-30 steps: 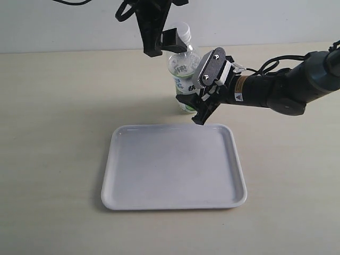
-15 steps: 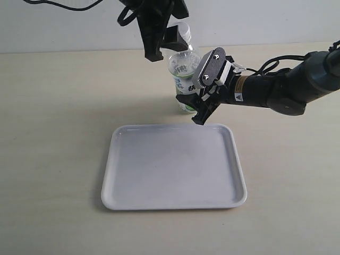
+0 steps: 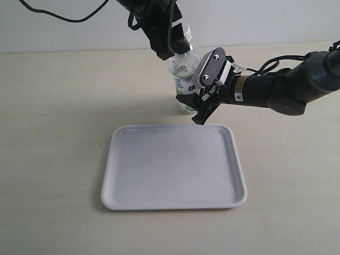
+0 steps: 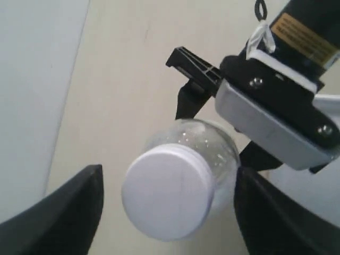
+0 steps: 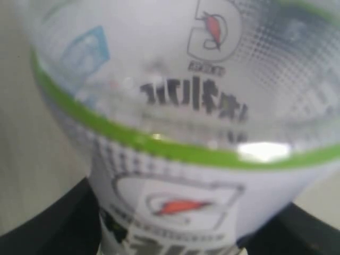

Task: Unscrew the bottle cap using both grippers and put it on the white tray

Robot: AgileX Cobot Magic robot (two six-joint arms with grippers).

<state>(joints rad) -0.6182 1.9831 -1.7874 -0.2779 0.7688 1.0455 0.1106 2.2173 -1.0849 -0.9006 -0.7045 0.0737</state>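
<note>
Left wrist view puts the bottle cap (image 4: 169,192) directly beneath us: a smooth white disc with a ribbed side, seated on the neck of the bottle (image 4: 215,142). The left gripper (image 4: 170,212) comes down on the bottle from above. We see its dark fingers (image 4: 69,212) standing apart, one on each side of the cap, with a gap on both sides and no contact.

The bottle stands upright, clear plastic with a white label and a green band. The right gripper (image 3: 192,106) reaches in level from the bottle's right in the exterior view, and its jaws are clamped on the lower body over the label. It carries a flat grey plate with two screws.

Just on the camera side of the bottle lies the white tray (image 3: 114,139), square with rounded corners and a low glossy rim. It is close to the bottle but apart from it. We note the matte beige table (image 3: 64,106) running wide to the bottle's left, and a pale wall (image 3: 79,34) meeting the table's edge shortly behind it.
</note>
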